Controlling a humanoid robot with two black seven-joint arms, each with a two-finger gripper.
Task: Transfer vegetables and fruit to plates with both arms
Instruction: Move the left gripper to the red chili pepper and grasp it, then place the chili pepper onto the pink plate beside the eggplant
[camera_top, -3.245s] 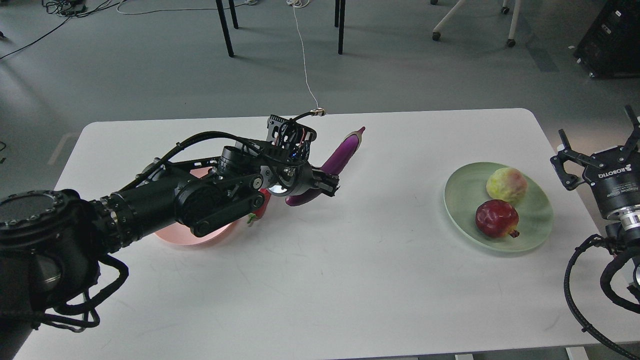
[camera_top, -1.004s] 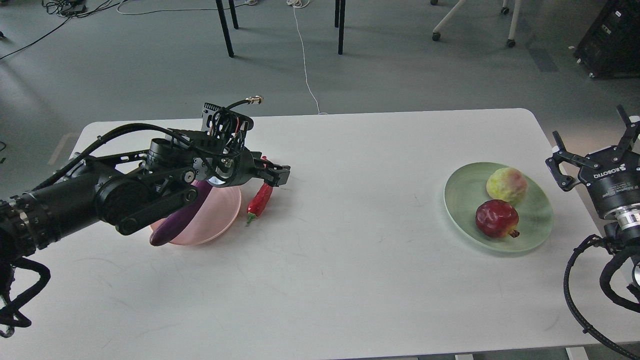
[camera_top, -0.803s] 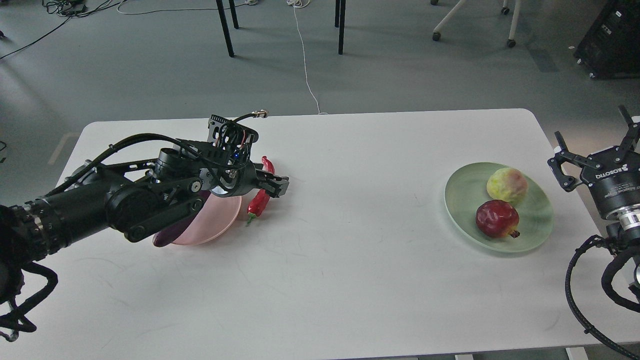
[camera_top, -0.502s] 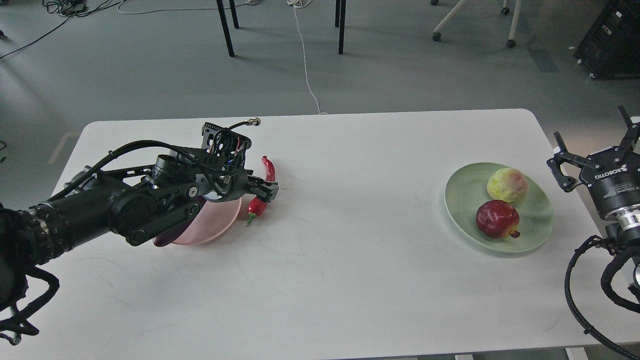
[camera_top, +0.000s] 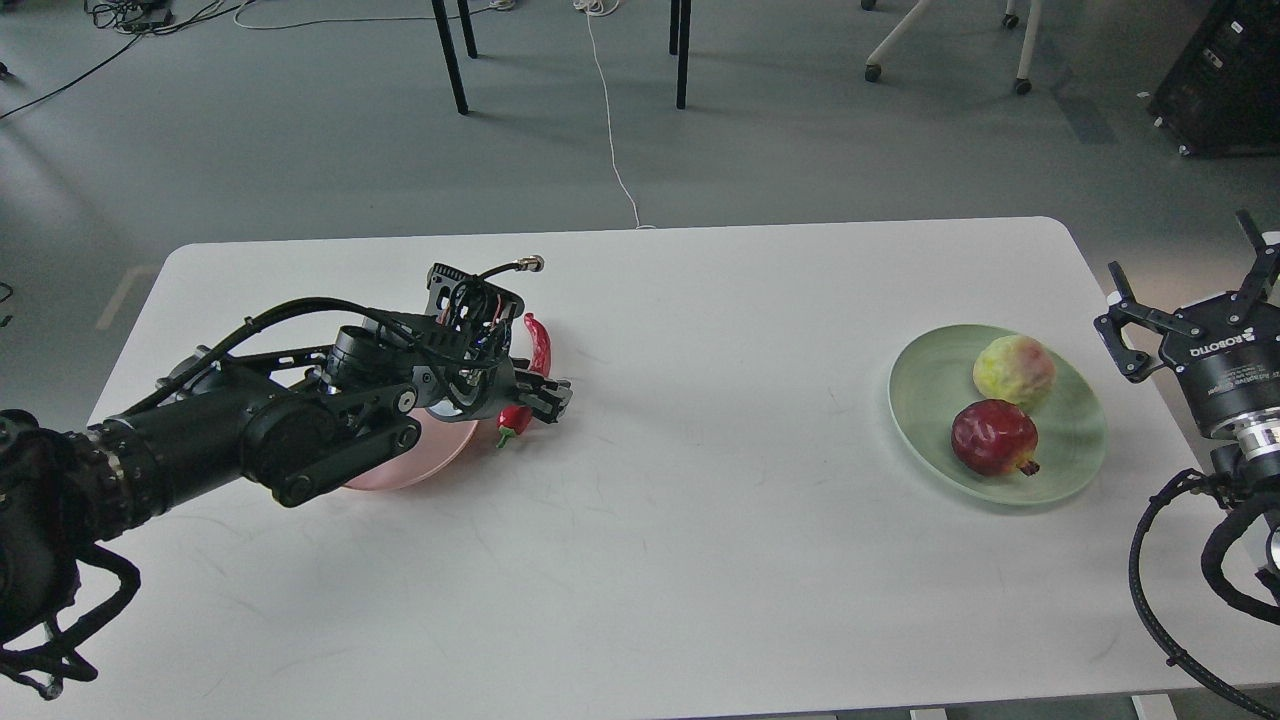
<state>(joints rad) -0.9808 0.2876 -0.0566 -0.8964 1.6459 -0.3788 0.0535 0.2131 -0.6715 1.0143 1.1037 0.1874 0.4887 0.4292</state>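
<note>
On the white table (camera_top: 680, 540), the left gripper (camera_top: 545, 400) sits low over the red chili pepper (camera_top: 538, 345), covering its middle; whether the jaws pinch it cannot be told. Its arm hides most of the pink plate (camera_top: 440, 462) (no eggplant is visible). At right, the green plate (camera_top: 915, 400) holds the pomegranate (camera_top: 992, 437) and yellow-green fruit (camera_top: 1013, 369). The right gripper (camera_top: 1190, 290) stands beside that plate, fingers spread, partly cut off.

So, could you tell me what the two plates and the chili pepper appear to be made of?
The pale green plate and the pale pink plate look like matte plastic or glazed ceramic: flat, even colour with no sharp glints; which one is unclear. The chili pepper looks glossy, with bright highlights along its red skin, so it could be real or a plastic replica.
</note>
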